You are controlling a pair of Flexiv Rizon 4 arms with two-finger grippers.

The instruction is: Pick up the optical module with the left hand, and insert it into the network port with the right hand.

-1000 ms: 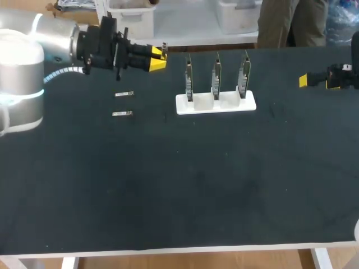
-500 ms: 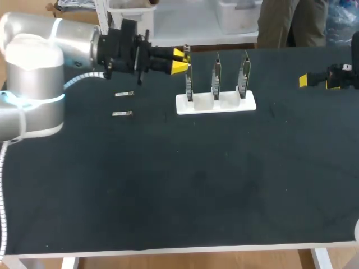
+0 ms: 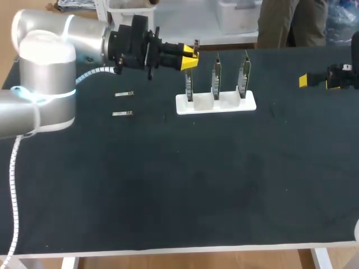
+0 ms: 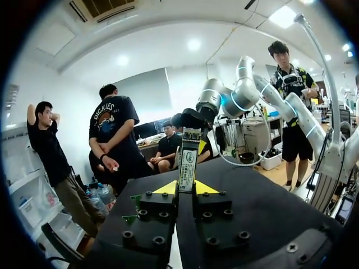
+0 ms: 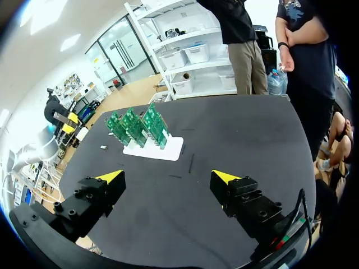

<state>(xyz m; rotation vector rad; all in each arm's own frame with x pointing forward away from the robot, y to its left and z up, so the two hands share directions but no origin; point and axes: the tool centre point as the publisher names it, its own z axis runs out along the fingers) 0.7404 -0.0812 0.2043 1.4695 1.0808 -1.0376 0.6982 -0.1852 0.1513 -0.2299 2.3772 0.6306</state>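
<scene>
Now the left gripper (image 4: pixel 185 189) is clamped on the slim silver metal optical module (image 4: pixel 189 158), and the right gripper (image 5: pixel 168 178) is empty.
Both left fingers press the module's near end from two sides, so it juts out past the yellow tips. This gripper hangs over the black table (image 3: pixel 168 185) near 12 o'clock, just beside the leftmost of three upright green circuit boards (image 3: pixel 216 75) on a white rectangular stand (image 3: pixel 216 104). At the table's 2 o'clock edge, the right gripper's fingers are spread wide. Two small spare silver modules (image 3: pixel 123 94) lie flat toward 10 o'clock, well apart from the stand.

Left claw (image 3: pixel 190 56) swung rightward, optical module (image 3: pixel 196 44) now near leftmost card (image 3: pixel 189 84)
</scene>
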